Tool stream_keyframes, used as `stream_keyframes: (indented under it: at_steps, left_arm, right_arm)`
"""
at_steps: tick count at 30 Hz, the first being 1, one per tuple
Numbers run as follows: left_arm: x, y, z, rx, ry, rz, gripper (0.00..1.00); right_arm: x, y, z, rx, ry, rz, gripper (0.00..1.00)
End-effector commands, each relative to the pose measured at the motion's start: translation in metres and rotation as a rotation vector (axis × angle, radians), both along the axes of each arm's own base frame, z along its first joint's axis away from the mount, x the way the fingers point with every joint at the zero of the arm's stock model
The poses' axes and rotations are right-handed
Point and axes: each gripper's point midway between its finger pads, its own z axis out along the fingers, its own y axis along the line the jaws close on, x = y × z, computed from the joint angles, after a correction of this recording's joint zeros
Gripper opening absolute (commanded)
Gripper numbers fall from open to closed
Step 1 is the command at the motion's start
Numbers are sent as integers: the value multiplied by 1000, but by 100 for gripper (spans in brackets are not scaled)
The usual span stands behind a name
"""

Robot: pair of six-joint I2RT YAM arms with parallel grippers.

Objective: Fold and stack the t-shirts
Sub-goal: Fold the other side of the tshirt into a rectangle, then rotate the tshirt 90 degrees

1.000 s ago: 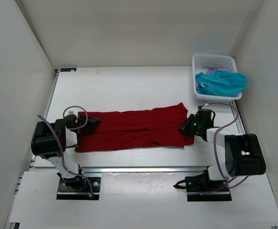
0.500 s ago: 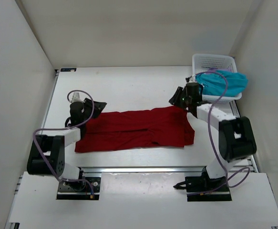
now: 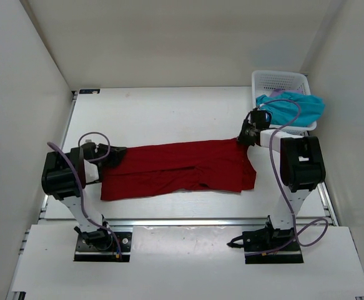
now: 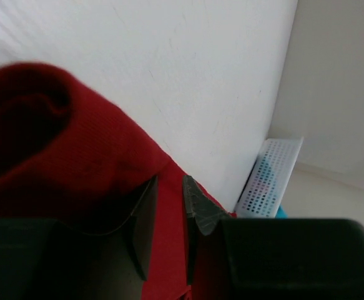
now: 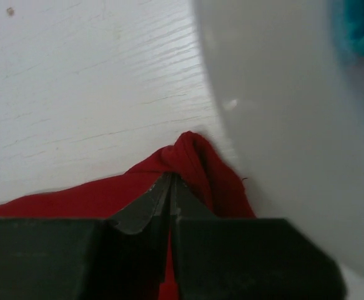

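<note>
Deep red cloth t-shirt (image 3: 182, 165) is laid lengthwise across the white table (image 3: 169, 115).
Its left end is by the barely parted left gripper (image 3: 116, 153), its right corner pinched by the closed right gripper (image 3: 243, 139).

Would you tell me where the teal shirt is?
Overhead view: far right, the teal shirt is heaped in the white basket, spilling over its rim, just beyond the right claw.
</note>
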Motion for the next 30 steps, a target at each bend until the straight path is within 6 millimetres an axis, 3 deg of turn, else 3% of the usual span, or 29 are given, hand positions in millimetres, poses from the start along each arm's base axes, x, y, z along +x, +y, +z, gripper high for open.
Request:
stream_keyframes:
  at_steps: [1,4,8,10,13,14,15,17,18,20,23,24,26,28,29,30]
  left_arm:
    - [-4,17,-2,-19,10,60,34]
    - [6,27,14,-9,-33,88,35]
    - [28,13,61,22,-156,31,35]
    - [36,-2,96,47,-233,-15,35]
    - [39,-27,134,130,-319,-89,38]
    - [37,-29,134,169,-316,-101,39]
    - [34,-48,146,206,-357,-148,40]
    - [15,-93,148,246,-367,-267,40]
    - [10,-101,148,260,-375,-296,40]
    - [-15,-137,141,261,-385,-396,41]
    - [-43,-167,123,255,-372,-508,40]
    - [-50,-168,113,261,-353,-525,40]
    - [-63,-173,109,247,-351,-560,40]
    - [-76,-175,106,249,-350,-585,39]
    - [-81,-172,104,251,-344,-587,40]
    - [-86,-170,104,257,-342,-600,40]
  right_arm:
    - [-8,-22,-7,-58,35,-49,2]
    - [4,-1,12,-3,-34,18,4]
    - [19,43,56,6,-112,137,22]
    - [16,59,75,-18,-143,180,30]
    - [-3,67,83,-2,-158,182,32]
    - [-11,66,88,3,-166,182,31]
    - [-22,68,79,27,-147,184,25]
    - [-41,73,74,58,-132,194,5]
    - [-55,73,63,57,-104,202,2]
    - [-80,79,50,50,-61,232,0]
    - [-107,81,24,54,13,251,0]
    - [-113,81,16,54,40,250,0]
    - [-113,85,0,87,96,262,0]
    - [-92,93,0,123,101,265,0]
    - [-70,99,1,141,91,272,0]
    - [-64,99,-17,148,144,265,0]
